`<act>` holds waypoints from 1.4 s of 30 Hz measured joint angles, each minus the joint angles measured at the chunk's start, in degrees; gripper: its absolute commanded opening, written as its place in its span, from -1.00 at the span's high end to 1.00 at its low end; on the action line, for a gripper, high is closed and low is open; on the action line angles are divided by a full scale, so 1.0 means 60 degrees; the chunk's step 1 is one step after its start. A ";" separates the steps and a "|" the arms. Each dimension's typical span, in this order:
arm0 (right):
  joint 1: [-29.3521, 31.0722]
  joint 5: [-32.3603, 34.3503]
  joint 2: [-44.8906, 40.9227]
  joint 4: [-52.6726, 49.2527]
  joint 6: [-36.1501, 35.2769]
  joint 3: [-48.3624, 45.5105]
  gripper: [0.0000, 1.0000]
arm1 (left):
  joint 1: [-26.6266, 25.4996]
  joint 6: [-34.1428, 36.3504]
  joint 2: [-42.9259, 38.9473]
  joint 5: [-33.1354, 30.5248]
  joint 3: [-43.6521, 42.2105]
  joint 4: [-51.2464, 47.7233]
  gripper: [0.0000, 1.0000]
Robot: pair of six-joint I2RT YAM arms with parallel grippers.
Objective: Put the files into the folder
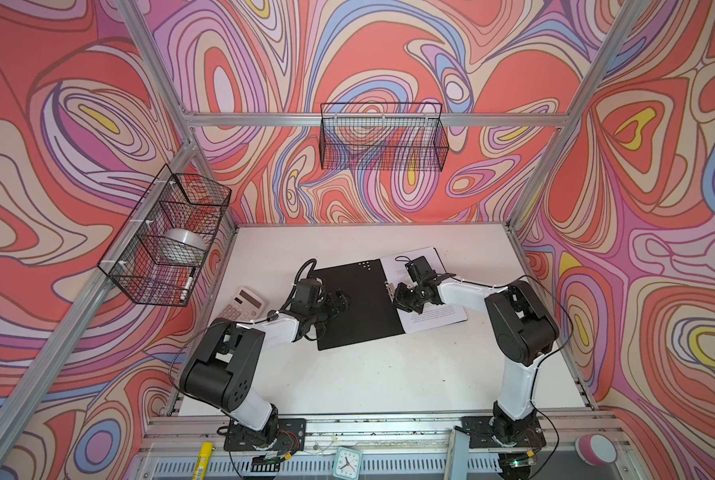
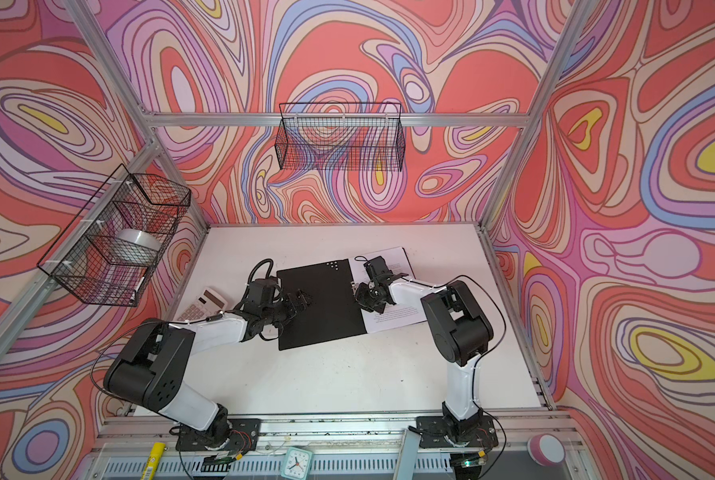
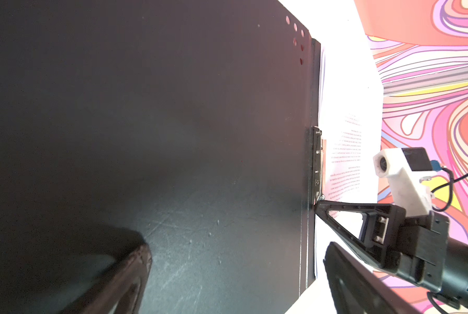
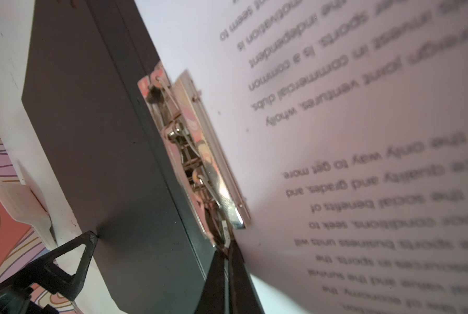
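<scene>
**Top views.** A thin flat folder [image 1: 360, 320] [image 2: 322, 324] is seen lying open on the white table [image 1: 347, 374], black inside upward, beneath both grippers. The left gripper [image 1: 341, 300] [image 2: 302, 300] is held over the folder's left flap with its jaws spread wide. The right gripper [image 1: 398, 296] [image 2: 361, 293] is closed at the spine. Loose white printed sheets, the files [image 1: 434, 318] [image 2: 397, 322], are laid on the folder's right half, under and behind the right gripper. A beige calculator [image 1: 241, 305] [image 2: 200, 305] is placed behind the left gripper, off the folder, beside the arm.

**Left wrist view.** The folder's black inner face [image 3: 173, 136] fills the space between the left gripper's [image 3: 237, 244] widely parted fingers; nothing is held. A metal spine clip [image 3: 317, 163] is shown ahead of that gripper, with the files [image 3: 344, 163] just beyond it. The right gripper [image 3: 318, 202] is seen with its tips together, touching the clip's near end.

**Right wrist view.** The right gripper [image 4: 226, 246] is shown pressed closed, its tips meeting the end of the metal clip [image 4: 200, 157]. Whether part of the clip is pinched between them cannot be told. The files [image 4: 336, 136] are tucked against the clip, to one side of the tips; the black cover [image 4: 91, 136] is spread to the other side. One fingertip [image 4: 91, 239] of the left gripper is found at that cover's far edge.
</scene>
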 measured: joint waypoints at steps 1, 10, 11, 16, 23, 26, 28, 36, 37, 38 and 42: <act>-0.0011 -0.0044 0.0000 0.0011 0.0033 0.0000 1.00 | 0.0004 0.0000 0.0000 0.0004 0.0000 0.0000 -1.00; -0.0062 -0.0364 0.0007 0.0310 0.0204 -0.0138 0.68 | 0.0062 0.0000 -0.0062 0.0029 0.0040 -0.0171 -1.00; -0.0062 -0.0441 0.0007 0.0310 0.0197 -0.0146 0.59 | 0.0062 0.0000 -0.0066 0.0033 0.0058 -0.0215 -1.00; 0.0022 -0.0882 -0.0007 0.0488 0.0229 -0.0142 0.15 | 0.0066 0.0036 -0.0066 0.0051 0.0219 -0.0565 -1.00; 0.0055 -0.1049 -0.0335 0.0237 -0.0106 -0.0142 -0.38 | 0.0066 0.0550 -0.0073 0.0240 0.0816 -0.1887 -1.00; 0.0000 -0.0918 -0.0787 -0.0153 -0.0448 -0.0142 -0.55 | 0.0069 0.0790 -0.0138 0.0492 0.1188 -0.2845 -1.00; -0.0124 -0.0718 -0.1279 -0.0372 -0.0794 -0.0142 -0.66 | 0.0069 0.0976 -0.0412 0.0627 0.1457 -0.3508 -1.00; -0.2470 0.0000 -0.2211 -0.0656 -0.2142 -0.0138 -0.96 | 0.0444 0.1690 -0.2667 -0.0004 0.1989 -0.5541 -1.00; -0.2790 0.0095 -0.2171 -0.0659 -0.2204 -0.0138 -0.96 | 0.0627 0.1730 -0.2827 -0.0055 0.1956 -0.5661 -1.00; -0.3177 0.0222 -0.2120 -0.0645 -0.2277 -0.0142 -0.96 | 0.0929 0.1767 -0.2998 -0.0102 0.1869 -0.5763 -1.00; -0.4146 0.0539 -0.1861 -0.0474 -0.2433 -0.0142 -0.97 | 0.2164 0.1938 -0.3053 -0.0080 0.1417 -0.6084 -1.00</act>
